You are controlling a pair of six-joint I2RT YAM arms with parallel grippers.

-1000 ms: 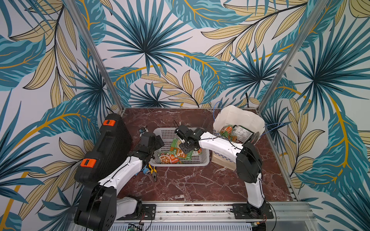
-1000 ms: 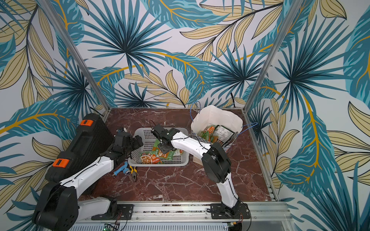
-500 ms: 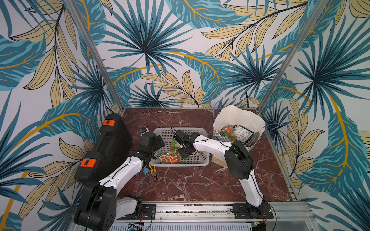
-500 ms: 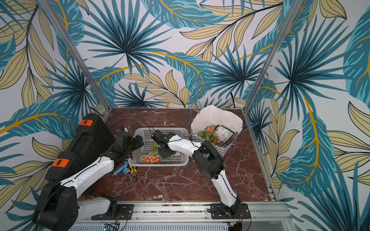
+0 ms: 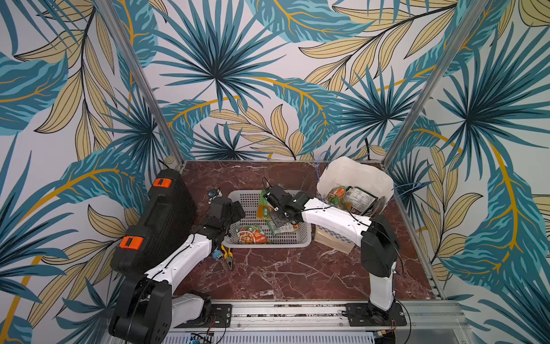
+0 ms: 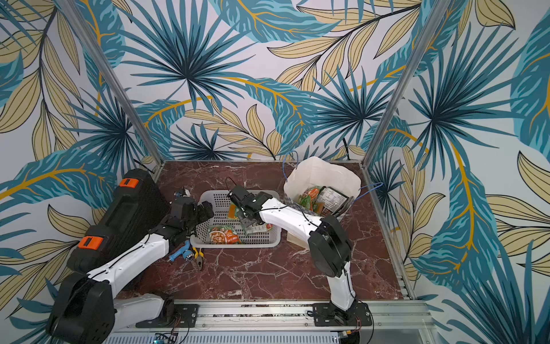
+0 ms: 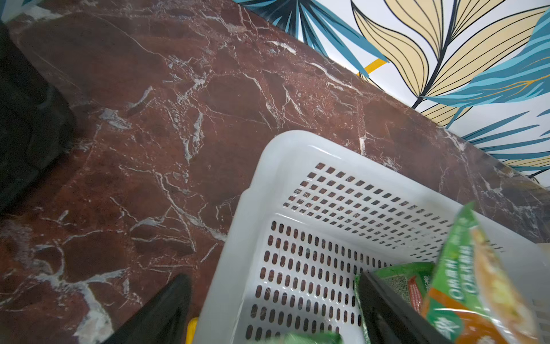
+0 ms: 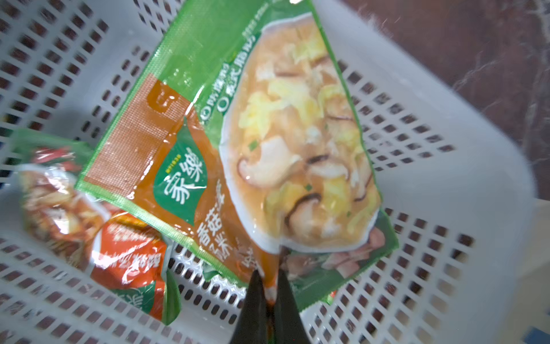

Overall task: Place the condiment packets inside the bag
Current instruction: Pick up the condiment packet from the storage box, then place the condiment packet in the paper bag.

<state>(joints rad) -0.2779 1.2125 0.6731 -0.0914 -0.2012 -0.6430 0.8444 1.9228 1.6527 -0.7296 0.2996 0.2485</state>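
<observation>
Pinching one corner of a green-and-orange packet (image 8: 238, 134), the right gripper (image 8: 269, 281) is clenched on its sealed edge above the white basket (image 8: 446, 143). A grip at the rim lets the flat pouch dangle, which I judge suits slipping it edge-first into the bag (image 5: 354, 175) standing just right of the basket. That bag already holds several packets (image 5: 349, 198), while two more packets (image 5: 251, 235) lie on the basket floor. The left gripper (image 7: 272, 278) hangs spread wide, holding nothing, over the basket's left wall, likely keeping clear.

Only the right wrist view shows the fingertips meeting on the plastic, with one loose pouch partly under the held one. Both top views hide that pinch behind the wrist, but they show the bag's open mouth, the path to it, and pliers (image 5: 228, 259) on the table by the basket's near left corner.
</observation>
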